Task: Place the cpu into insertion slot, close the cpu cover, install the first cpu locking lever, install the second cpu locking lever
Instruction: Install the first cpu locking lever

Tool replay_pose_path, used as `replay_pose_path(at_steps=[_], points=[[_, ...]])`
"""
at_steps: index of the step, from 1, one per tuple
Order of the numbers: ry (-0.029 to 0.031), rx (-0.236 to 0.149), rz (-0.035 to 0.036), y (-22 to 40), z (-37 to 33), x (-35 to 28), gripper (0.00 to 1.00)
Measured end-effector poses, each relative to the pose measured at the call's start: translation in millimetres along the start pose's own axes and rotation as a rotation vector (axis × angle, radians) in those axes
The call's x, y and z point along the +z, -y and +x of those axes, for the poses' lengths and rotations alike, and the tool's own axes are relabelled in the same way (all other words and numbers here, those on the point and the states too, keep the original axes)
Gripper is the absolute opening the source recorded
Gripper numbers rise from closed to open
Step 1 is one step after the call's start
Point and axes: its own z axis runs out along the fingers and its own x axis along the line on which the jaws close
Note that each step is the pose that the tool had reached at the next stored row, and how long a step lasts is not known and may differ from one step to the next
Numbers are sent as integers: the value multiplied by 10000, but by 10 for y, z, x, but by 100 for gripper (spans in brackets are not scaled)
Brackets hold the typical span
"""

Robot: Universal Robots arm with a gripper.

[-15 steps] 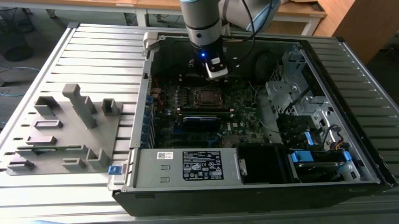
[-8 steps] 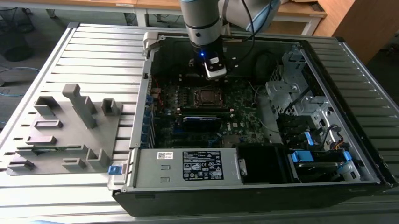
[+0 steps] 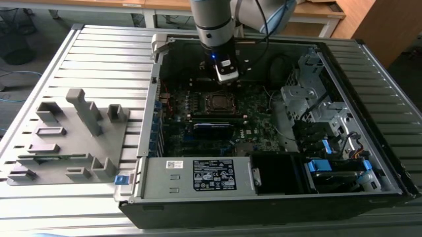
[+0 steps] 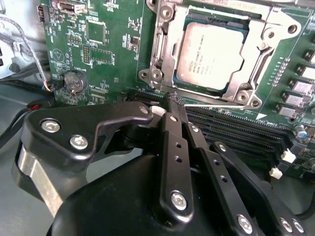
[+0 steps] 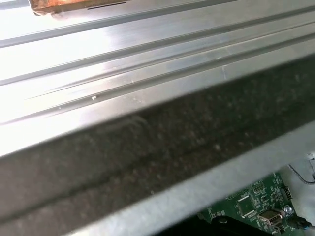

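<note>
Open grey metal PC case (image 3: 264, 210), dark green mobo (image 4: 108, 59) inside. Black gripper (image 4: 173, 104) fingers pinched together, nothing btwn, at insertion slot (image 4: 156, 54) edge by thin wire lever (image 4: 221, 104). Silver cover frame (image 4: 253, 73) down over grey square cpu (image 4: 211, 54), mid-board. Risk: tip slips off lever, gouges mobo.

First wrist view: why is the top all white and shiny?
In the first wrist view, light glares off the ribbed silver metal table, washing it white; the dark case wall reflects little. In the second wrist view, the square silver-grey cpu shows a soft sheen. In the exterior view, a blue light glows on the grey arm.
</note>
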Motion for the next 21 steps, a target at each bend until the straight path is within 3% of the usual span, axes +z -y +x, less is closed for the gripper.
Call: replay_pose_path(at_steps=[12, 17, 21], points=[[24, 133, 23, -29, 78, -9, 11], [46, 140, 2, -29, 82, -2, 11], [104, 146, -64, -27, 84, 4, 11]])
